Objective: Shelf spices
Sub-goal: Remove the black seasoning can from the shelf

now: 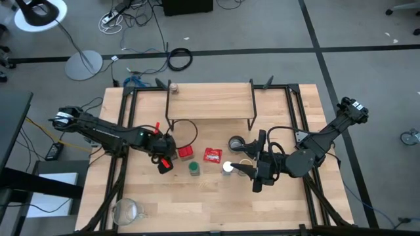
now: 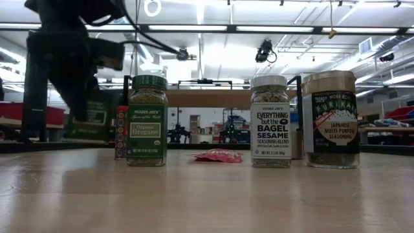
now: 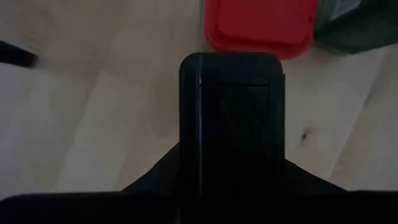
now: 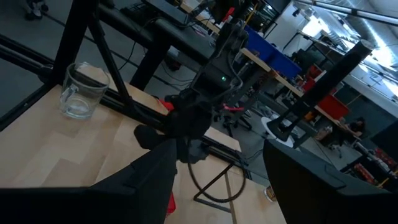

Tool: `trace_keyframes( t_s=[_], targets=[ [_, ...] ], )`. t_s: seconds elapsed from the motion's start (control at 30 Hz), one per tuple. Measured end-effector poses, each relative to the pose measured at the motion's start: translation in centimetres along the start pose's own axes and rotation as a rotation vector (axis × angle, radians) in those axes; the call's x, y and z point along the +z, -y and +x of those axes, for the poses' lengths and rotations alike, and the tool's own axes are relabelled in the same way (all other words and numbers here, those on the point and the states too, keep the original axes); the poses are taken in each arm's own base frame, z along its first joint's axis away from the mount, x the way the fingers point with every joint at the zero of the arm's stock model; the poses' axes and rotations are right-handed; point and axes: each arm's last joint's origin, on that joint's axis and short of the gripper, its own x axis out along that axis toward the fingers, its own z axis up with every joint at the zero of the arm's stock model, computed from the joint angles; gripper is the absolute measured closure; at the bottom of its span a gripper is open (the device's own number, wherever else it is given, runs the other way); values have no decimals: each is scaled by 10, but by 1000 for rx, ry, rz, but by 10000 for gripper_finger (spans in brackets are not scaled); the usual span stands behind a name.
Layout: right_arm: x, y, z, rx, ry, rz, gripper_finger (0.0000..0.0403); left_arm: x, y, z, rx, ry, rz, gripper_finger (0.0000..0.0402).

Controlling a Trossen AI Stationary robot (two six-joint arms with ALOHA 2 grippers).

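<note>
Wooden tabletop (image 1: 216, 203) carries the spices (image 1: 194, 168) in front of the shelf (image 1: 210, 98). Your left gripper (image 1: 165, 162) is beside the red tin (image 1: 185, 153), and I cannot tell what its fingers are doing. The right gripper (image 1: 248, 174) waits spread. Next you must set the tin in your left gripper down on the table.

Left claw (image 1: 165, 164) low over table; right claw (image 1: 252, 172) open.

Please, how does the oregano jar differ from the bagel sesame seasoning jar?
The oregano jar has a green cap and a green label; the bagel sesame jar has a white cap and a white label with black lettering. The contents of the oregano jar look green, those of the bagel sesame jar pale and speckled. Both stand upright on the table, similar in height and shape.
</note>
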Motion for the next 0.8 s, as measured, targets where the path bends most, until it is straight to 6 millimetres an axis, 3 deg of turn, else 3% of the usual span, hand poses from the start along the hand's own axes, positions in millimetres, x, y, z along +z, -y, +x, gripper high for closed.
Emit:
trace_keyframes(
  t_s=[0.33, 0.57, 0.8],
  targets=[
    [0, 0, 0, 0, 0, -1, 163, 13, 5, -21, 32, 37, 25, 183],
    [0, 0, 0, 0, 0, -1, 163, 12, 4, -25, 51, 10, 25, 168],
    [0, 0, 0, 0, 0, -2, 163, 31, 8, -67, 142, 81, 42, 172]
  ],
)
